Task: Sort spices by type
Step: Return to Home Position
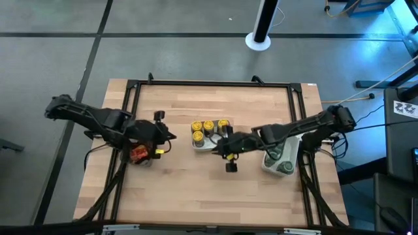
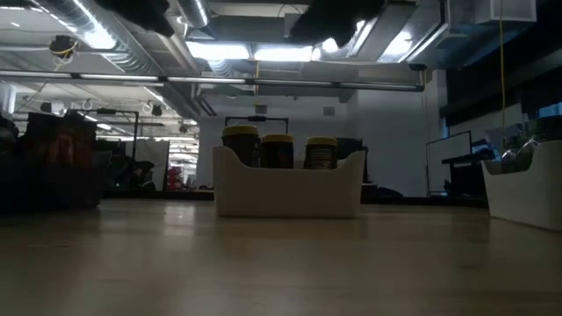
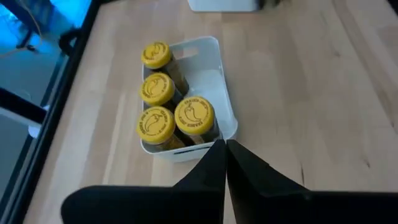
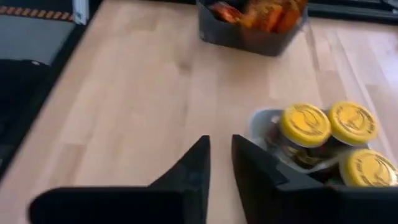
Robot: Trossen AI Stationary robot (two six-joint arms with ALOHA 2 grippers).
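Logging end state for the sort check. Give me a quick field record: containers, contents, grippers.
middle white tray: four yellow-lid jars, upright
right white tray: green-lid jars, count unclear, partly under right arm
dark bin: red-orange packets
left gripper: shut, empty, between dark bin and middle white tray
right gripper: narrow gap, empty, beside middle white tray

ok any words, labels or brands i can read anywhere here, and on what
No text can be read.
yellow lids: a pepper emblem ringed by lettering, too blurred to read.
jar labels: too dark to read.
orange packets: print too blurred to read.
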